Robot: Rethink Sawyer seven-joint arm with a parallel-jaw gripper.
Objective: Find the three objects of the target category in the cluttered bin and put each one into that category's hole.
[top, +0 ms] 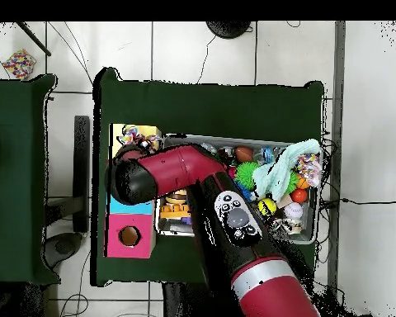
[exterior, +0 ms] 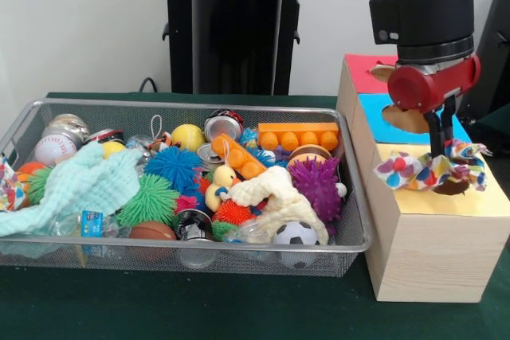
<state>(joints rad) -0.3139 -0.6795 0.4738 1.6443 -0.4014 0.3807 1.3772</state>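
Note:
My gripper [exterior: 439, 147] hangs over the yellow-topped wooden box [exterior: 430, 248], shut on a white cloth with multicoloured dots [exterior: 414, 171]. The cloth hangs above the yellow top and covers most of the dark round hole [exterior: 453, 189]. In the overhead view the cloth [top: 138, 132] shows at the box's end, and my arm hides the gripper. The wire mesh bin [exterior: 159, 106] stands left of the boxes. Another dotted cloth [exterior: 8, 189] hangs at its left end, also visible in the overhead view [top: 310, 170]. A mint cloth [exterior: 80, 185] and a cream knitted cloth [exterior: 279, 197] lie in the bin.
The blue-topped box [exterior: 382, 121] and the red-topped box [exterior: 362, 69] stand behind the yellow one, each with its own hole. The bin also holds spiky rubber balls [exterior: 317, 185], small sport balls, cans, a rubber duck and an orange block [exterior: 299, 134].

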